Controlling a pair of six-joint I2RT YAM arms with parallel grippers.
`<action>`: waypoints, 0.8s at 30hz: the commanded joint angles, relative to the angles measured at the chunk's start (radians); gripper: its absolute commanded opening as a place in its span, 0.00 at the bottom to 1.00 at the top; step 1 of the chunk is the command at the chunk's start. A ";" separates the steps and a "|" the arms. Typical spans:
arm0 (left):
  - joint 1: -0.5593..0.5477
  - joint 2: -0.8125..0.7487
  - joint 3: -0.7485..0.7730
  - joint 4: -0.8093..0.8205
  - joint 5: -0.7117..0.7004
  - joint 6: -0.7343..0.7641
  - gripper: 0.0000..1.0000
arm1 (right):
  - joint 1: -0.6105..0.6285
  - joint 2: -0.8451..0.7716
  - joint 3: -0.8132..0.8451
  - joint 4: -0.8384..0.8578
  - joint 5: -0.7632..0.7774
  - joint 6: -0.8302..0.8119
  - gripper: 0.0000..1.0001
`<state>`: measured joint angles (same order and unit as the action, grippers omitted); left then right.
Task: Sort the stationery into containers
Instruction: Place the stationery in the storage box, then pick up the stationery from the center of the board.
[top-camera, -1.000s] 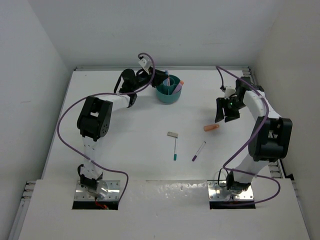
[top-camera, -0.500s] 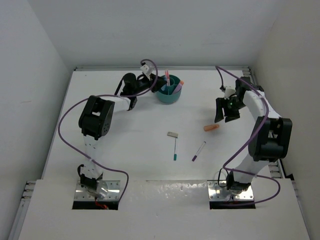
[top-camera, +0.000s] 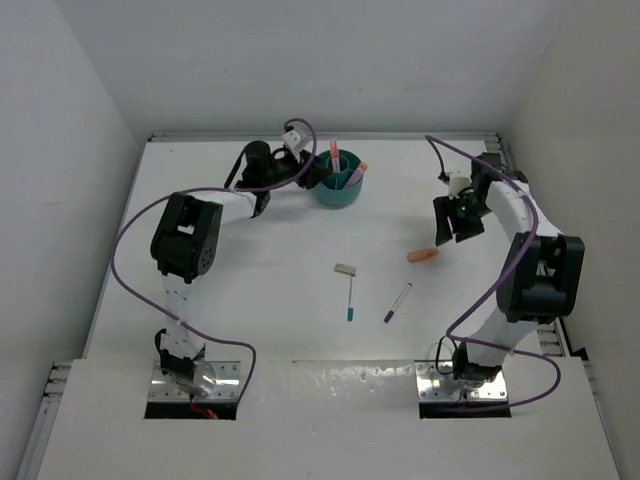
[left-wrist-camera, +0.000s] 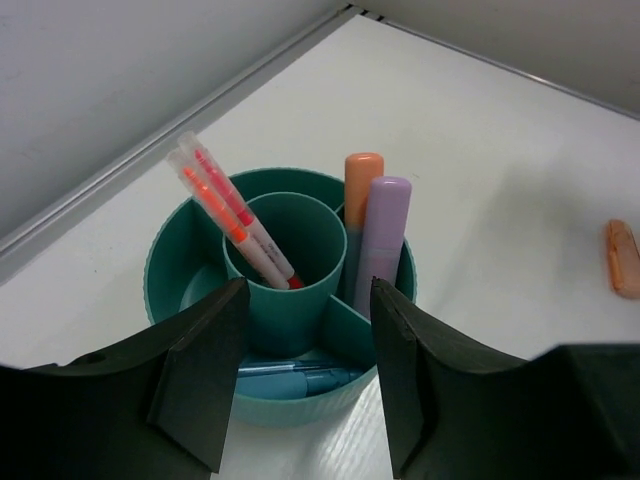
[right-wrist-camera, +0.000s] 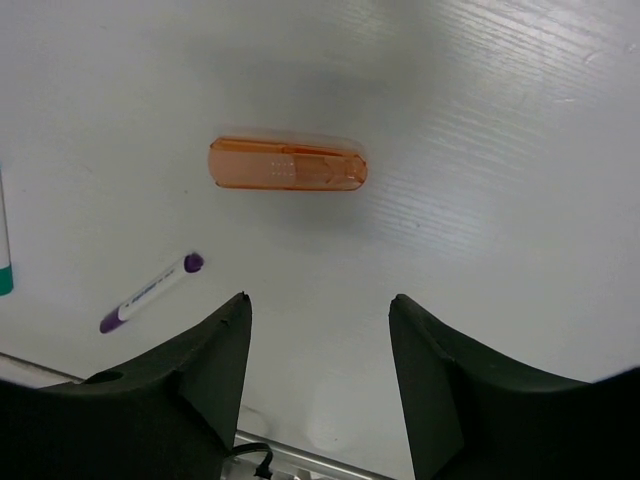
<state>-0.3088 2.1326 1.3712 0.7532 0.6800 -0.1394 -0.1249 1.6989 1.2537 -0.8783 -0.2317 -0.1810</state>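
Observation:
The round teal cup (top-camera: 338, 188) stands at the back of the table. In the left wrist view the cup (left-wrist-camera: 165, 262) holds two red pens (left-wrist-camera: 232, 212) in its inner tube, an orange cylinder (left-wrist-camera: 362, 185) and a lilac cylinder (left-wrist-camera: 386, 215) in one compartment, and a blue item (left-wrist-camera: 300, 380) in the front one. My left gripper (top-camera: 311, 174) (left-wrist-camera: 308, 290) is open and empty just left of the cup. My right gripper (top-camera: 448, 236) (right-wrist-camera: 320, 300) is open and empty above a loose orange cylinder (top-camera: 423, 255) (right-wrist-camera: 287, 165).
A small grey-beige block (top-camera: 345, 269), a teal-ended pen (top-camera: 351, 298) and a purple-ended pen (top-camera: 397, 302) (right-wrist-camera: 150, 293) lie mid-table. The loose orange cylinder also shows at the right edge of the left wrist view (left-wrist-camera: 622, 257). Walls enclose the table's back and sides.
My left gripper has shifted slightly to the left, and the red pens still stand in the cup's inner tube. My right gripper has shifted slightly.

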 joint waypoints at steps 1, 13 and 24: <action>0.011 -0.153 0.003 -0.089 0.079 0.132 0.58 | -0.004 0.002 0.030 0.033 0.032 -0.026 0.57; 0.028 -0.391 -0.046 -1.020 0.513 0.793 0.58 | 0.091 0.094 0.056 0.022 -0.006 -0.495 0.57; 0.046 -0.617 -0.215 -1.068 0.567 0.825 0.58 | 0.146 0.183 -0.043 0.125 0.026 -0.732 0.55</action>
<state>-0.2672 1.6009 1.1748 -0.3107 1.1801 0.6323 0.0044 1.8587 1.2167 -0.8001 -0.2054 -0.8246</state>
